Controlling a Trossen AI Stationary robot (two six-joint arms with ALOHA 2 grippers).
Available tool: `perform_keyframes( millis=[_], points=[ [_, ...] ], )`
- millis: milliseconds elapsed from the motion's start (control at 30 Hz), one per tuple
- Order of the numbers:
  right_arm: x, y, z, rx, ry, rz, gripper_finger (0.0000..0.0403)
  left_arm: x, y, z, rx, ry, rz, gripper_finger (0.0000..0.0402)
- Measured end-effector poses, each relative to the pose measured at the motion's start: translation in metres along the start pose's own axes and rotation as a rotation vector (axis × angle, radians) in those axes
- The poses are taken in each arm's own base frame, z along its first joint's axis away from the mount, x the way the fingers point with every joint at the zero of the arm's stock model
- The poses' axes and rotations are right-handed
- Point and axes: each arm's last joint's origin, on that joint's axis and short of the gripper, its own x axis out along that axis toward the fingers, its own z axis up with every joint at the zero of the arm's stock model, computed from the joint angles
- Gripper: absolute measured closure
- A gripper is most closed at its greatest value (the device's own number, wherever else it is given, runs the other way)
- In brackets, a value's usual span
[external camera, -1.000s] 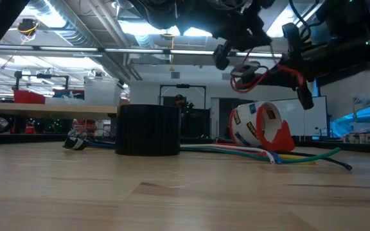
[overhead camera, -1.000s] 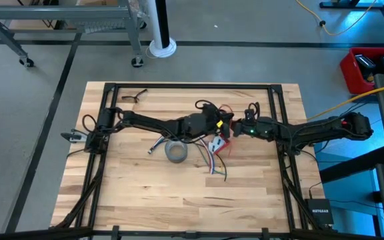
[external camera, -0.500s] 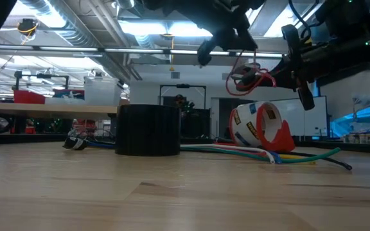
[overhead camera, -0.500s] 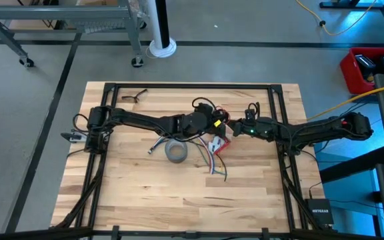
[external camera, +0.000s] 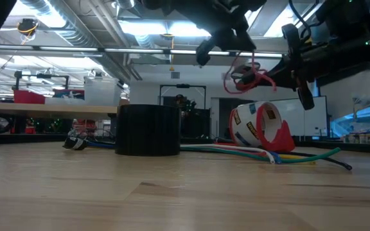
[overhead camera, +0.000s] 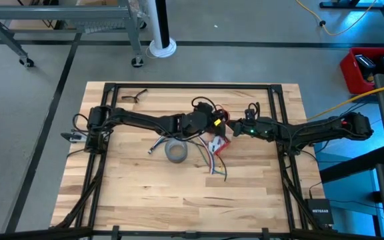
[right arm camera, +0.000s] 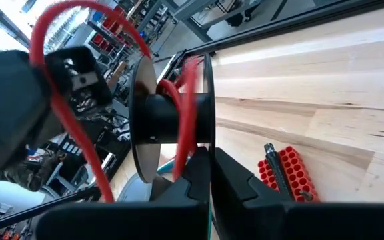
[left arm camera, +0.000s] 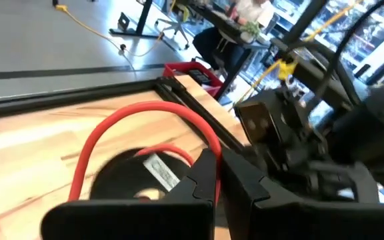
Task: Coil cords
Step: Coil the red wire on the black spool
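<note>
A thin red wire (external camera: pixel 246 74) runs in loose loops in the air between my two grippers over the middle of the table. My left gripper (left arm camera: pixel 219 167) is shut on it and points almost level toward the table's right. My right gripper (right arm camera: pixel 209 163) is shut on a small black spool (right arm camera: pixel 169 113) with the red wire (right arm camera: pixel 187 113) wound about its hub. In the high view the left gripper (overhead camera: pixel 219 120) and the right gripper (overhead camera: pixel 236 127) stand tip to tip. Both are well above the wood. My left gripper pinches the red wire (left arm camera: pixel 209 148) between its two fingers. The wire arches away from the fingers in a wide slack loop toward the spool (left arm camera: pixel 129 177), clear of the table. My right gripper holds the spool at the rim of one flange (right arm camera: pixel 207 133), where the wire also runs down to the fingertips. The fingers come nearly level from the table's right. The spool is held clear of the table, its axle across the fingers.
Below the grippers lie a grey tape roll (overhead camera: pixel 176 152), a red tape dispenser (overhead camera: pixel 219 143) and a bundle of coloured cords (overhead camera: pixel 212 162). A pair of glasses (overhead camera: pixel 133 97) lies at the far left. A black frame (overhead camera: pixel 192 85) borders the table.
My left gripper has tipped its fingers upward and drawn back toward the table's left, then kept still. The red wire's loops between the grippers have become narrower. My right gripper and the spool have stayed where they were.
</note>
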Motion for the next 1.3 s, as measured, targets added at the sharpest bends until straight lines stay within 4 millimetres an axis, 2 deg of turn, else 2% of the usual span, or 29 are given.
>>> perform_keyframes(
  millis=[267,633,1033,1300],
  points=[
    [0.000,-0.001,-0.001,-0.004,0.007,-0.010,0.0400,-0.011,-0.005,0.022,0.005,-0.029,-0.046,0.0400],
    [0.000,0.003,0.000,0.007,0.035,0.057,0.0400,-0.007,0.003,0.017,0.037,0.020,0.000,0.0400],
    [0.000,0.003,-0.001,0.005,0.065,0.074,0.0400,0.003,0.017,0.033,-0.023,-0.004,-0.015,0.0400],
    [0.000,0.003,-0.001,0.027,0.078,0.076,0.0400,0.005,0.018,0.036,-0.084,0.006,-0.056,0.0400]
  ],
)
